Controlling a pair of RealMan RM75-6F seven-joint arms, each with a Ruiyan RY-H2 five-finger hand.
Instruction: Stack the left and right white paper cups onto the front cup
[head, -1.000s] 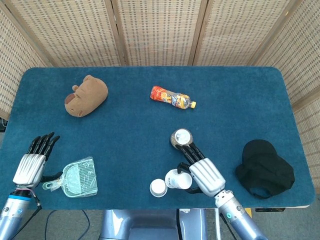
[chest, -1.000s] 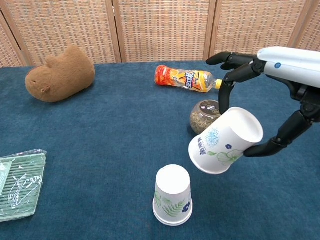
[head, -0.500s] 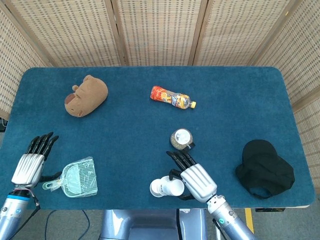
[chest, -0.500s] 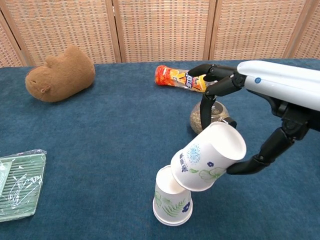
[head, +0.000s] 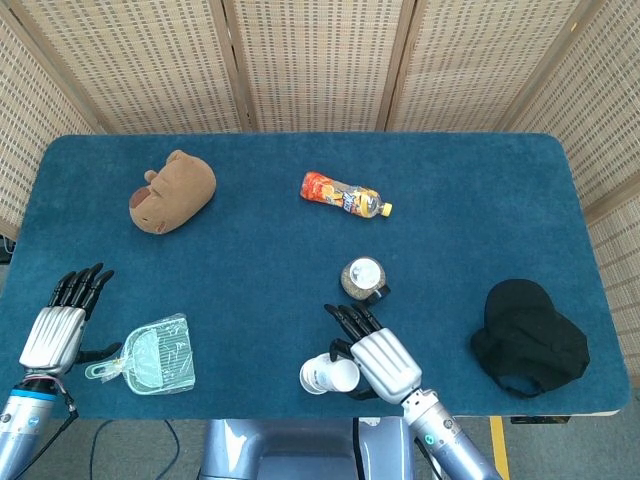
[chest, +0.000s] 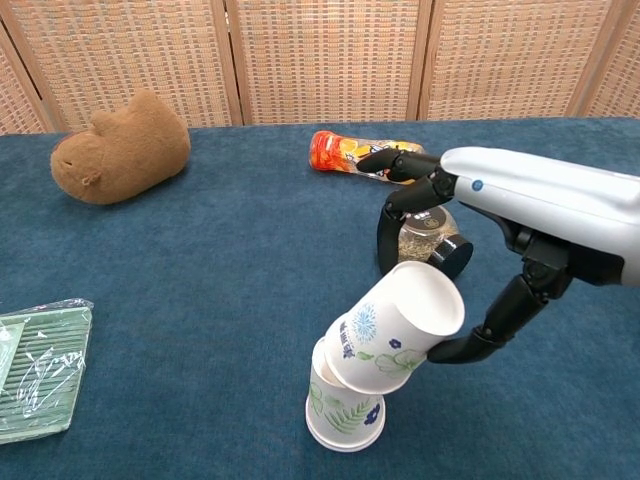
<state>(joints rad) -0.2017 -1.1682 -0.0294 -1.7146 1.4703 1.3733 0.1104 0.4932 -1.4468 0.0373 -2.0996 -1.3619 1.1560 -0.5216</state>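
An upside-down white paper cup with a green leaf print (chest: 343, 418) stands near the table's front edge; from the head view it shows as the front cup (head: 312, 379). My right hand (chest: 470, 225) (head: 375, 358) holds a second white cup with blue flowers (chest: 392, 327) (head: 339, 376), tilted, its closed end resting on top of the front cup and its open mouth facing up and to the right. My left hand (head: 62, 324) hovers at the table's left front edge with fingers spread and nothing in it; the chest view does not show it.
A small jar (head: 362, 279) (chest: 425, 228) sits just behind my right hand. An orange drink bottle (head: 345, 194) (chest: 362, 155) lies further back. A brown plush toy (head: 172, 191) is at the back left, a wrapped green scoop (head: 153, 355) at front left, a black cap (head: 528, 337) at right.
My right hand has carried the flowered cup left and down, from beside the front cup until it leans on top of it. The left hand has barely shifted.
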